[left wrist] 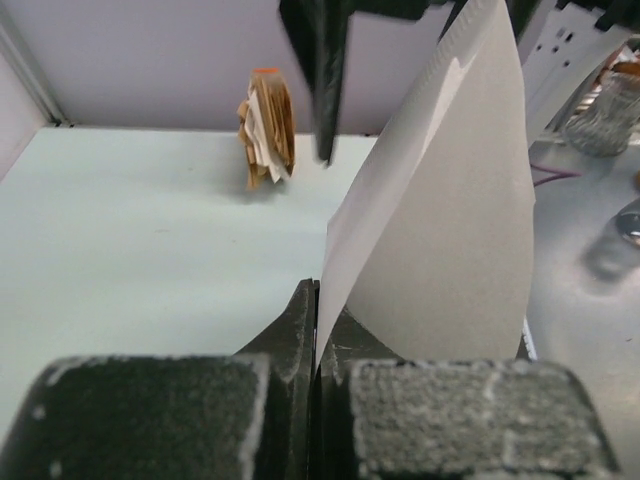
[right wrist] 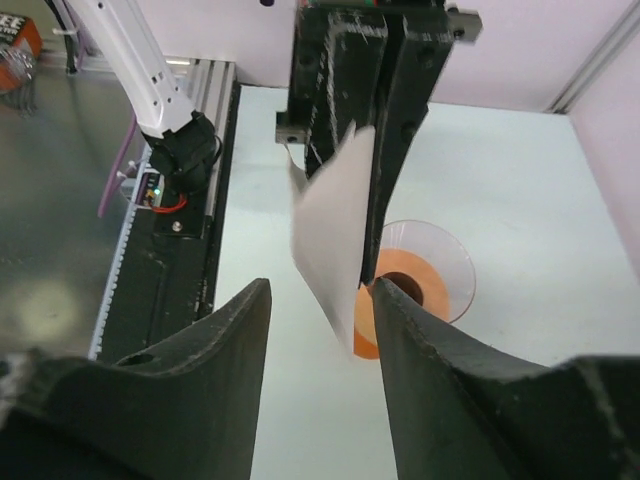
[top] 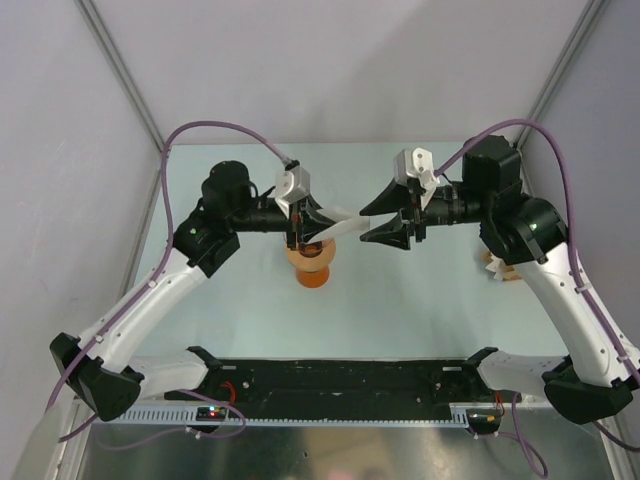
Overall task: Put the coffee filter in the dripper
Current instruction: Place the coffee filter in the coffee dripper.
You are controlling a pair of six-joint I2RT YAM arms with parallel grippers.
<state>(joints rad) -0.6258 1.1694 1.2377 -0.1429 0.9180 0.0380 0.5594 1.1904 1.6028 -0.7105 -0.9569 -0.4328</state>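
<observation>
The left gripper (left wrist: 318,300) pinched the coffee filter (left wrist: 440,230) above the dripper (right wrist: 425,275), likely to lower it in. The right gripper (top: 380,232) stood open, holding nothing.

Coffee filter (right wrist: 335,230) hanging mid-frame above my right gripper (right wrist: 320,290).
I see the left gripper (right wrist: 350,190) reach down from the top edge and pinch the white paper. My own jaws stand apart at the bottom. The clear dripper (right wrist: 440,260) sits on the table (right wrist: 540,250), right of centre.
</observation>
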